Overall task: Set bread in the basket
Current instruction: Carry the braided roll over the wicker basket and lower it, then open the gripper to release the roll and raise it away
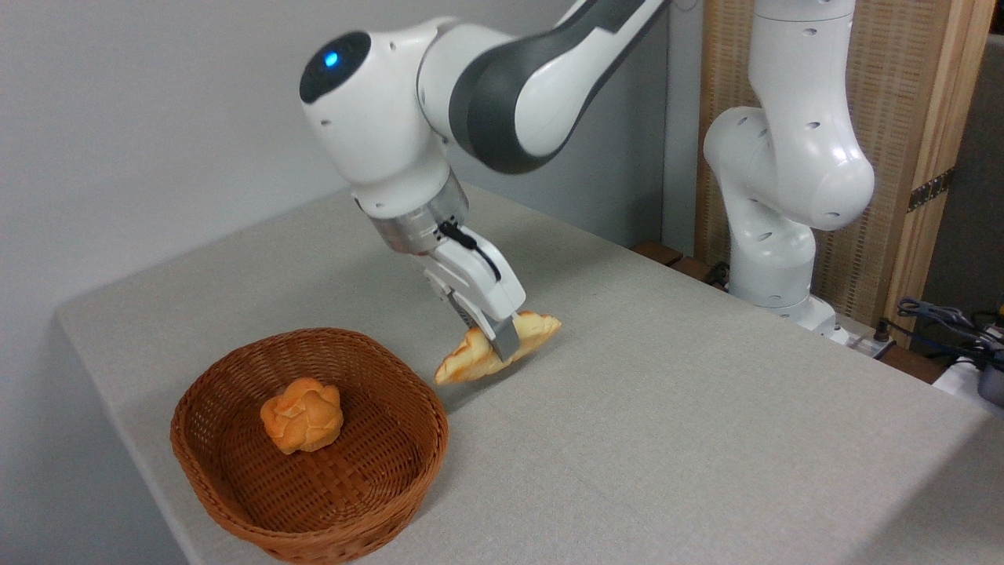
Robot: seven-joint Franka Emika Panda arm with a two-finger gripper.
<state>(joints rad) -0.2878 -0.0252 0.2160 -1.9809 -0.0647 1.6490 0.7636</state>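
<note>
The bread (471,357), a golden braided loaf with pointed ends, hangs tilted just above the table with its left tip lowest. My gripper (498,339) is shut on its middle, one grey finger across the front of the loaf. The reddish-brown wicker basket (392,471) stands on the table to the lower left of the bread, its right rim a short way from the loaf's low tip.
A small round knobbly orange bun (302,416) lies inside the basket. The grey table (667,439) stretches bare to the right. A second white robot arm stands at the back right, with cables (941,322) beyond the table's far right edge.
</note>
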